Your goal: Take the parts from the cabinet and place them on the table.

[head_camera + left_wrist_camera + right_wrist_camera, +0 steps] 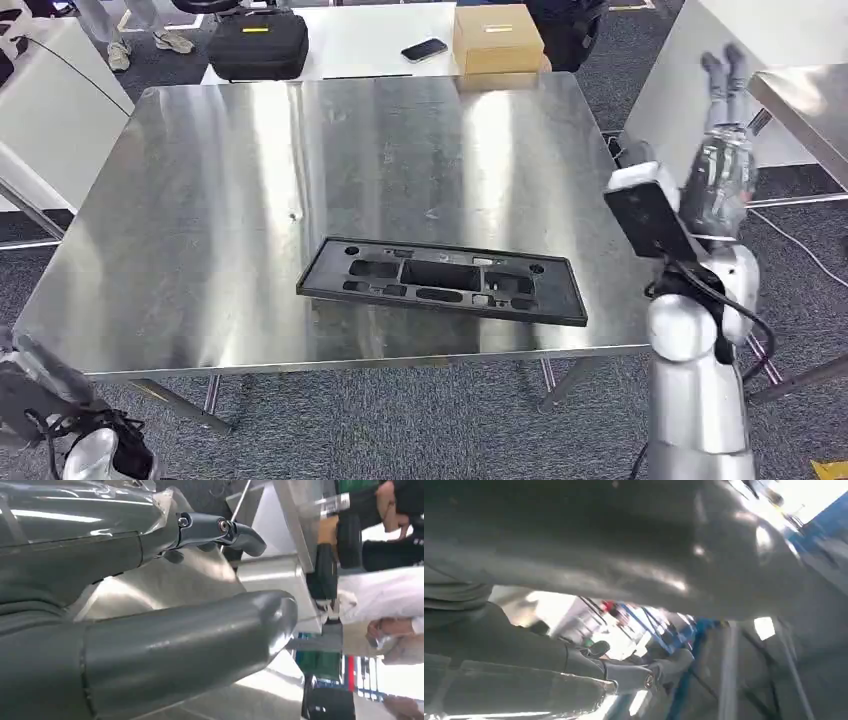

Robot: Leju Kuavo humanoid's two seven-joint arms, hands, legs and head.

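A long black plastic part (443, 281) with several cut-outs lies flat on the steel worktop (250, 180), near its front edge and a little right of centre, with nothing touching it.

The right hand (725, 85) is raised off the worktop's right side, its fingers (716, 72) pointing up and away, straight and close together, holding nothing. In the right wrist view the thick thumb (624, 545) and a darker finger (639, 672) stand apart with only blurred background between them.

The left arm shows at the lower left corner of the head view, below the worktop's front edge. In the left wrist view the left hand (165, 595) is empty: the thumb (200, 635) and a dark finger (220, 530) are spread apart.

On a white table behind the worktop sit a black case (257, 44), a phone (424, 49) and a cardboard box (497, 38). A person's shoes (150, 45) stand on the floor at the upper left.
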